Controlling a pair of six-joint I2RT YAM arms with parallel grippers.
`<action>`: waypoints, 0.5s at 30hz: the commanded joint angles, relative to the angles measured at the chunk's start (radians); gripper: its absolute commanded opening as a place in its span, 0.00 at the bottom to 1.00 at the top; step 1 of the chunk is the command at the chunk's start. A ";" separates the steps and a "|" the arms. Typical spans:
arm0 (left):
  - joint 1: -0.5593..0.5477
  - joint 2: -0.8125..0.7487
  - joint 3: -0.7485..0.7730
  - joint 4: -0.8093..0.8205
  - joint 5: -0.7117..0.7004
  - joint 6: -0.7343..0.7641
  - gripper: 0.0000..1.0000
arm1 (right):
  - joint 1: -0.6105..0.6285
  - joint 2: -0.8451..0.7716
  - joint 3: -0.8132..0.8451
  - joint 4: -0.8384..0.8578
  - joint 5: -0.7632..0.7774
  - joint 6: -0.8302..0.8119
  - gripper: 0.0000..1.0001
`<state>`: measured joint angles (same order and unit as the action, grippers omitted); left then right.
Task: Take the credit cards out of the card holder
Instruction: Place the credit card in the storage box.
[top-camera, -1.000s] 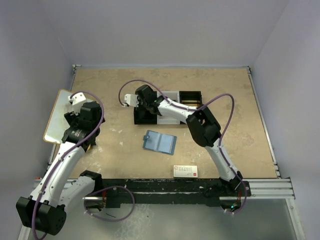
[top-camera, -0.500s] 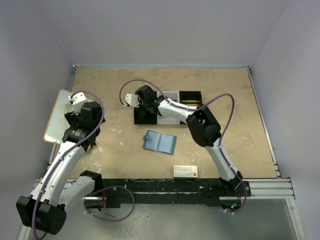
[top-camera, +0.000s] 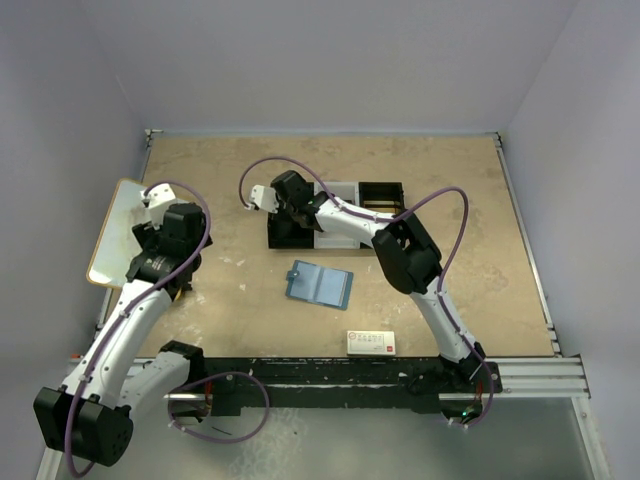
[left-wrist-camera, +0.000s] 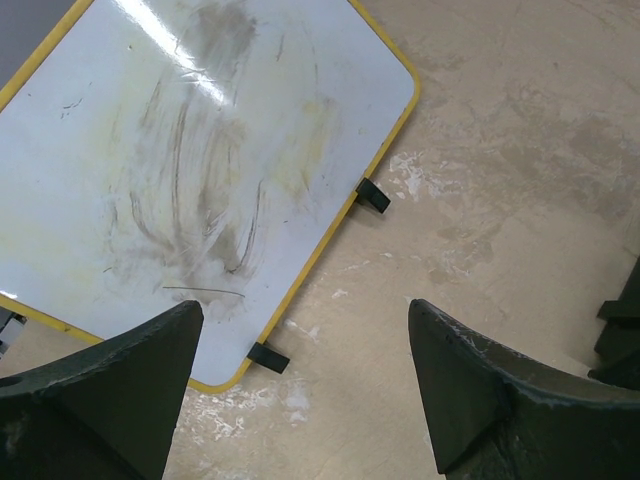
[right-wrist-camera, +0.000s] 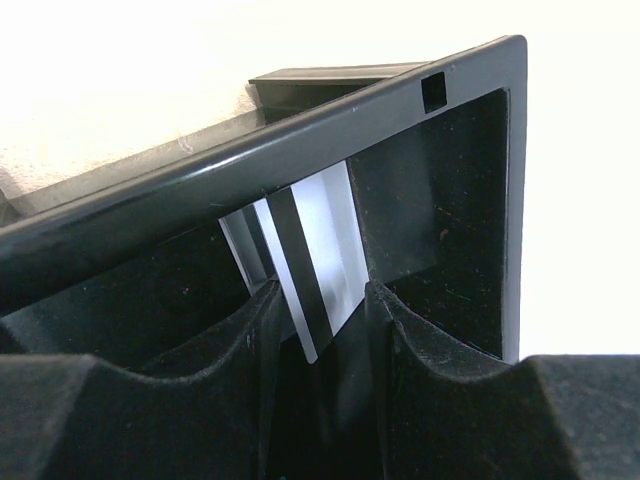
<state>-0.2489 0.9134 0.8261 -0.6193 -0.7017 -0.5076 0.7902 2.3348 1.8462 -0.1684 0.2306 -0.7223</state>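
Note:
The card holder (top-camera: 320, 285), a blue bifold wallet, lies open on the table in front of the tray. My right gripper (top-camera: 284, 213) reaches into the left black compartment of the black-and-white tray (top-camera: 340, 190). In the right wrist view its jaws (right-wrist-camera: 320, 300) stand a narrow gap apart. A pale grey-white credit card (right-wrist-camera: 325, 240) with a dark stripe leans in the compartment just beyond the fingertips. No gold-yellow card shows clearly. My left gripper (top-camera: 150, 238) is open and empty over the right edge of the whiteboard.
A yellow-rimmed whiteboard (top-camera: 115, 230) lies at the left table edge; it also shows in the left wrist view (left-wrist-camera: 200, 160). A white box with red print (top-camera: 371, 342) sits near the front edge. Raised rails border the table.
Both arms have shifted only slightly; the right wrist has barely moved over the tray. The wallet and the box have not moved.

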 joint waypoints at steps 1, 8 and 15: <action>0.003 0.005 0.005 0.030 0.013 0.020 0.81 | 0.000 -0.025 0.004 0.029 0.006 0.023 0.42; 0.003 0.007 0.005 0.030 0.021 0.021 0.81 | 0.000 -0.014 0.017 0.020 0.004 0.028 0.44; 0.003 0.010 0.003 0.032 0.037 0.022 0.81 | -0.002 -0.022 0.008 0.025 0.001 0.037 0.56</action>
<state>-0.2489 0.9226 0.8261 -0.6189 -0.6796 -0.5037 0.7902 2.3348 1.8458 -0.1673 0.2260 -0.6983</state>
